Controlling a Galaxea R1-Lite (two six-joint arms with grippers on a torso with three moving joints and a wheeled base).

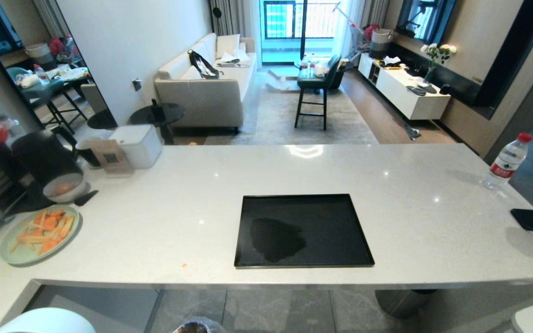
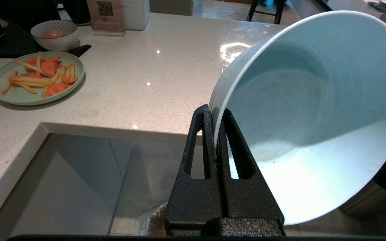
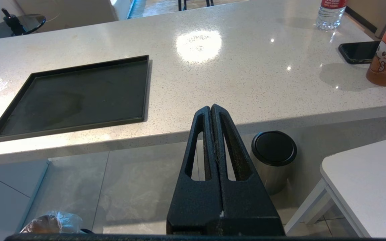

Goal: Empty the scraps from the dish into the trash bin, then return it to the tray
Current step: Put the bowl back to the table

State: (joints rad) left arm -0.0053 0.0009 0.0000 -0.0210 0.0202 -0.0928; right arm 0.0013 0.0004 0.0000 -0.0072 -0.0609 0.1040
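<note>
Off to the left, the left gripper (image 2: 215,115) pinches the rim of the dish (image 2: 313,110), tilted on edge and scraped clean, over the floor beside the counter. The trash bin (image 1: 192,327) sits below. The tray (image 1: 303,231) lies bare mid-counter — then the right gripper (image 3: 211,110), fingers pressed together, holding nothing.

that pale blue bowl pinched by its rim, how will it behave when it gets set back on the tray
The bowl looks rigid and glazed, so probably slippery; the left pincer grips only its thin rim, so it may pivot. It looks empty, likely light. On the glossy tray it could slide, and it may chip if dropped.
</note>
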